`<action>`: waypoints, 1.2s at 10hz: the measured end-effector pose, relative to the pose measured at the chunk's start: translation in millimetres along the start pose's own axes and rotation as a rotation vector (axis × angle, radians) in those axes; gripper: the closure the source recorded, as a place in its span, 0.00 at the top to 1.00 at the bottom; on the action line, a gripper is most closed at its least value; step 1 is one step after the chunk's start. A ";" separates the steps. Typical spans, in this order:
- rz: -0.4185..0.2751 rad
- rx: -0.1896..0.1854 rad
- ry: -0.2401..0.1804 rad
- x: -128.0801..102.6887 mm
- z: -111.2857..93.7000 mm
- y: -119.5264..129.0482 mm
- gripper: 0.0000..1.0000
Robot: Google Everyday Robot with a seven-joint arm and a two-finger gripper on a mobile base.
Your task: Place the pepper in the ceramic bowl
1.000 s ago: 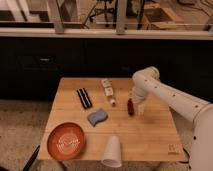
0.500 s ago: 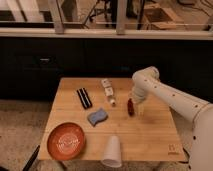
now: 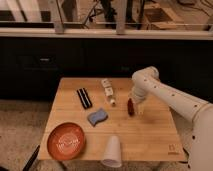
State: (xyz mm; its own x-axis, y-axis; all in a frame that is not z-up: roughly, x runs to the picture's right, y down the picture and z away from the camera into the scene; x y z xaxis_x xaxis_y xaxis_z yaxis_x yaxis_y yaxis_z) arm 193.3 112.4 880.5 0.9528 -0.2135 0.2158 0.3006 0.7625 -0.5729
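Note:
The pepper (image 3: 130,107) is small, dark red and elongated, lying on the wooden table (image 3: 150,135) right of centre. My gripper (image 3: 134,103) hangs from the white arm directly at the pepper, its tip right beside it. The ceramic bowl (image 3: 66,141) is wide, shallow and orange-red with pale lines inside. It sits at the table's front left corner, far from the gripper.
A white plastic cup (image 3: 112,151) lies on its side at the front edge. A blue sponge-like item (image 3: 97,117) lies mid-table. A black bar (image 3: 84,98) and a small white-labelled bottle (image 3: 108,91) lie at the back. A dark cabinet wall stands behind the table.

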 end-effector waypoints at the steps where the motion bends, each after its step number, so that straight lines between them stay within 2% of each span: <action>1: -0.001 -0.001 0.000 -0.2 0.4 0.1 0.80; 12: -0.017 -0.006 0.004 -0.1 1.2 1.0 0.80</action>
State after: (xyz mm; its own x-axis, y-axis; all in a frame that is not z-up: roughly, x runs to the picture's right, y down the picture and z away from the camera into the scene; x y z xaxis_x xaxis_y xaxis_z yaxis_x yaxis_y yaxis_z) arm 193.4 113.9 880.9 0.9478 -0.2287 0.2223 0.3168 0.7552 -0.5738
